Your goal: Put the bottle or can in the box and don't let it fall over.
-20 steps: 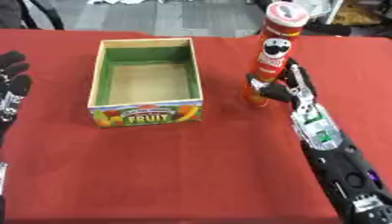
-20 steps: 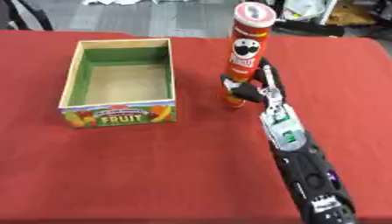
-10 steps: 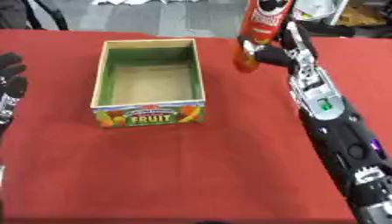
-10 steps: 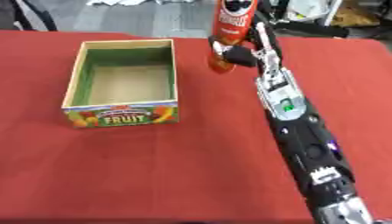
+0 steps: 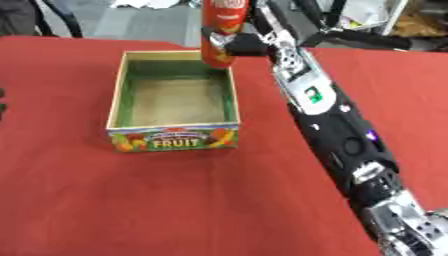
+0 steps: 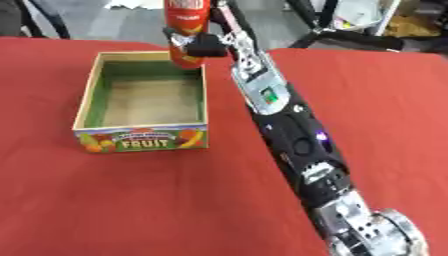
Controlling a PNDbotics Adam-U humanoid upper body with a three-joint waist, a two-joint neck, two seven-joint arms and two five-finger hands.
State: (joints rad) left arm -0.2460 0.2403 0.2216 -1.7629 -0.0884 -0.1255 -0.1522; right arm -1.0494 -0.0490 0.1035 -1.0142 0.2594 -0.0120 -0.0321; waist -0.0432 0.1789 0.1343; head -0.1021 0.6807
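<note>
A red tabletop [image 5: 105, 200] fills the view. At its far left edge a dark sliver, possibly the idle left hand [image 5: 2, 102], barely shows; its fingers cannot be made out.

Toward the left side sits an open wooden box [image 5: 173, 140], with green inner walls and a bare brown floor. Its near wall carries a fruit picture and the word "FRUIT" in yellow letters.

Above the box's far right corner hangs a tall red can [image 5: 222, 30], a chip tube, upright with its long axis vertical. Its base is level with the box rim or just above it, over the far right part of the opening. The label's writing runs off the top of the view and cannot be read.

The right hand [image 6: 206, 42] reaches in from the right, fingers curled around the can's lower part from the right side. The black arm runs back to the lower right corner.

The can likely needs a straight descent, kept vertical, to stand on the box floor.
</note>
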